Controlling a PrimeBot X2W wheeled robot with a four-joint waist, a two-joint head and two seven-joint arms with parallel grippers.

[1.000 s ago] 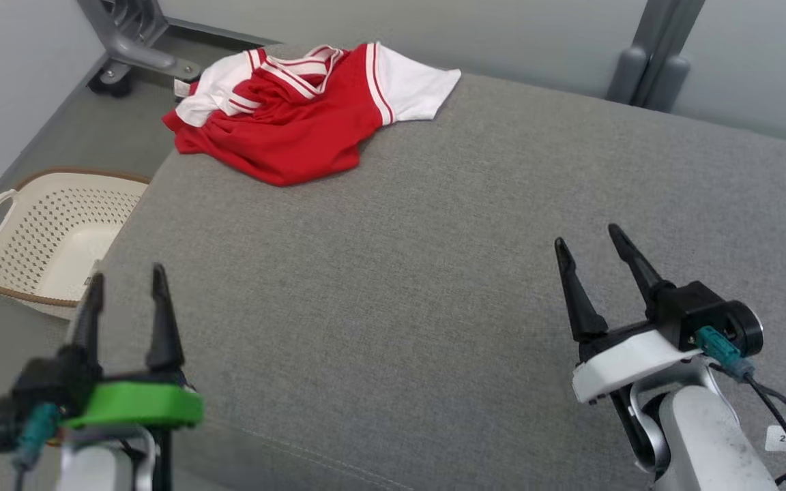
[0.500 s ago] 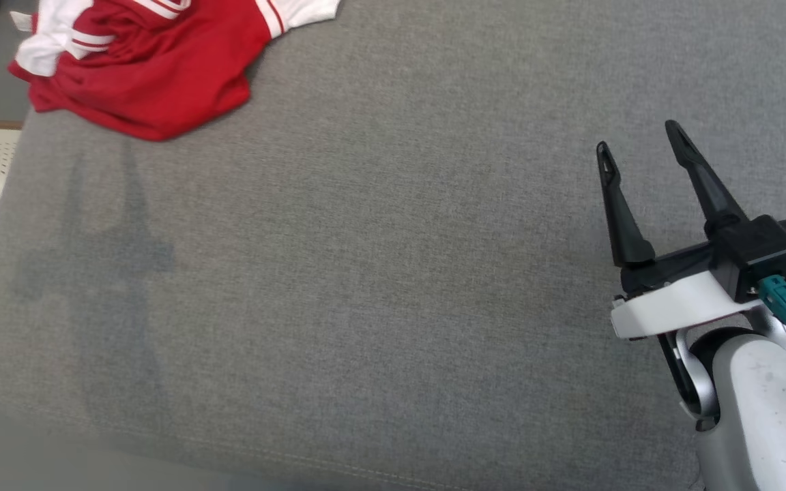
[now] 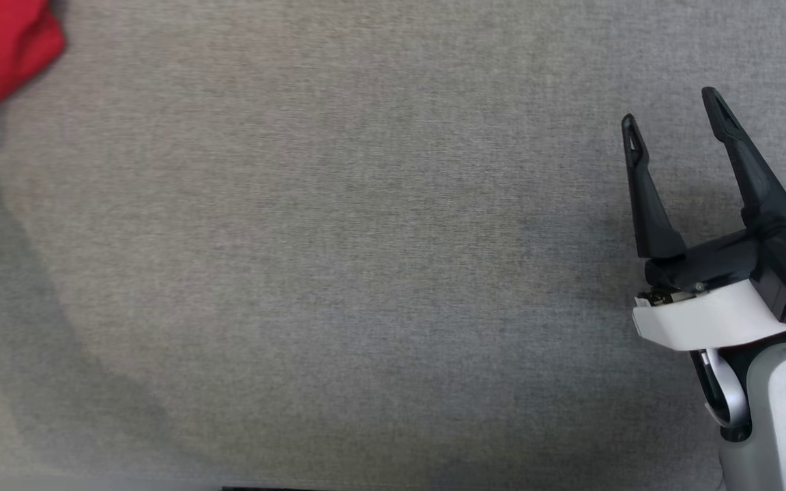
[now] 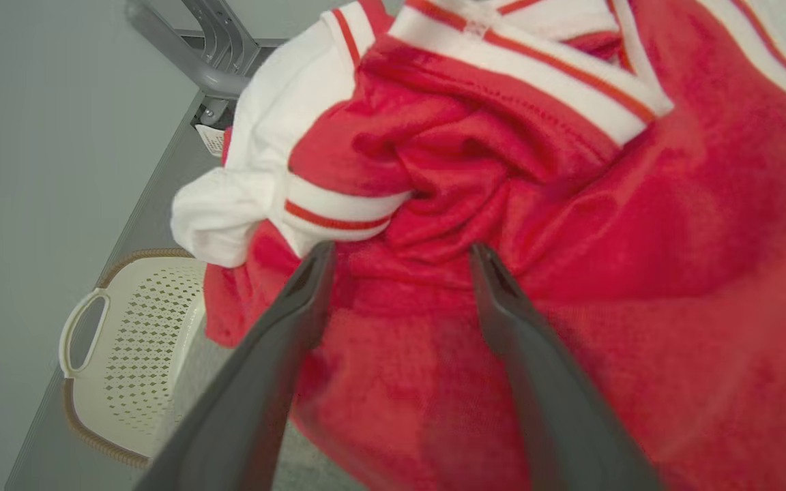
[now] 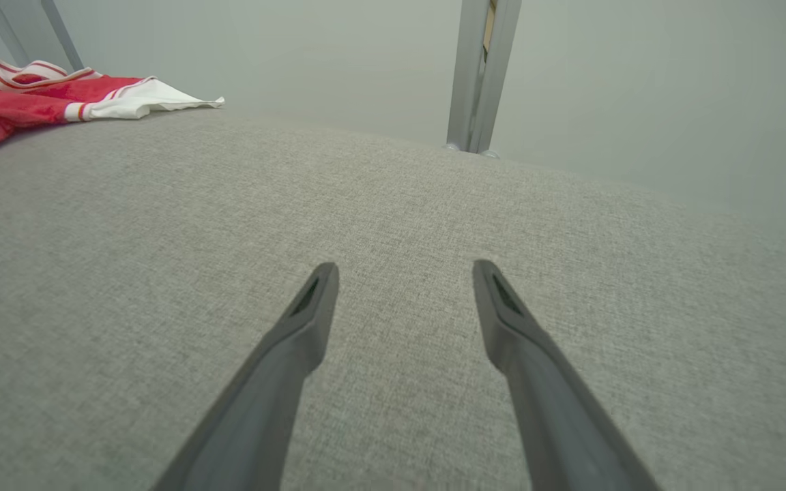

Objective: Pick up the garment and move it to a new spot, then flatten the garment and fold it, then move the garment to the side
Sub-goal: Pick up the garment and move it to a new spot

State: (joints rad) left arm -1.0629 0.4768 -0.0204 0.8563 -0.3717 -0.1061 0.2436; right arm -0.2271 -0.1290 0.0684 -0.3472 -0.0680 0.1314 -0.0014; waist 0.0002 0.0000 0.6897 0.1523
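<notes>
Pick-up step: left pincer (image 4: 401, 249) spread, tips right at the crumpled red-and-white garment (image 4: 604, 225) dead ahead, nothing pinched; right pincer (image 3: 670, 108) spread, garment well off its left; next, lower and close on a fold.

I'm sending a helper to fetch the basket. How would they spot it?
Find the wide grey fabric surface with the crumpled red-and-white garment at its edge. On the floor beside that edge sits a cream perforated plastic basket; its diamond holes, brown rim and loop handle set it apart.
</notes>
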